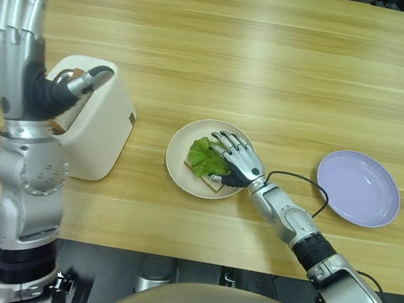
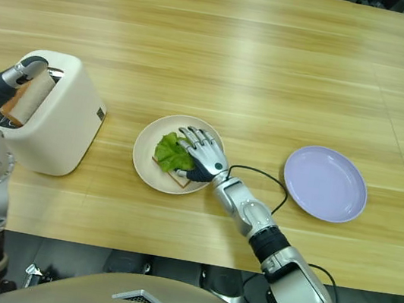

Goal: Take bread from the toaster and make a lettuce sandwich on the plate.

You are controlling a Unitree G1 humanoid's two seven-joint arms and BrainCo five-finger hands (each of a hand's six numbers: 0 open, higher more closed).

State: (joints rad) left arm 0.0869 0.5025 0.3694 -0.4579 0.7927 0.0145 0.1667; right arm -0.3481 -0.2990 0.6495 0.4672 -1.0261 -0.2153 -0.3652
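my right robot hand (image 1: pixel 235 159) flat, open on limp lettuce (image 1: pixel 203 155), soft bread (image 1: pixel 212 185). left robot hand (image 1: pixel 19 46) open, empty; toaster slice (image 2: pixel 21 101), 9 o'clock of plate (image 1: pixel 178 146): pinch crust lightly.

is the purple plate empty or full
Empty: the purple plate shows a bare inside; the lettuce and bread lie on the cream plate.

Bright even light, pale sheen on table (image 1: pixel 227 40), soft shadows

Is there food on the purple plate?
No, the purple plate holds nothing; the lettuce and bread lie on the beige plate.
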